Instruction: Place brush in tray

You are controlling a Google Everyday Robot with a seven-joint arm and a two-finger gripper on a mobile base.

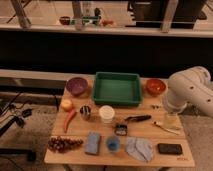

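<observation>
Cannot read any writing or label on the things from where I stand.

Tray (116, 101): green, rectangular, at the far edge of the surface (150, 135), roughly mid-width. Its green floor shows across the whole inside. Purple bowl (77, 86) just left of the tray, orange bowl (155, 86) just right of it, both near the far edge.

Brush (136, 119): lies flat on the surface in front of the tray's right half, apart from it. The dark head points toward the near left and the slim black handle runs off to the right. A strip of bare wood shows between the tray's front wall and the brush. White cup (106, 114) stands in front of the tray, left of the brush head.

Tool (172, 118): at the lower end of the white arm (191, 91), right of the tray and nearer the front, over the surface's right edge. It is apart from the brush handle's tip. Cannot tell whether it is spread or pressed together.

Thin pale utensil (167, 129) lies just below the tool. Black slab (169, 148) and grey cloth (138, 149) sit by the near edge, well in front of the tray.
</observation>
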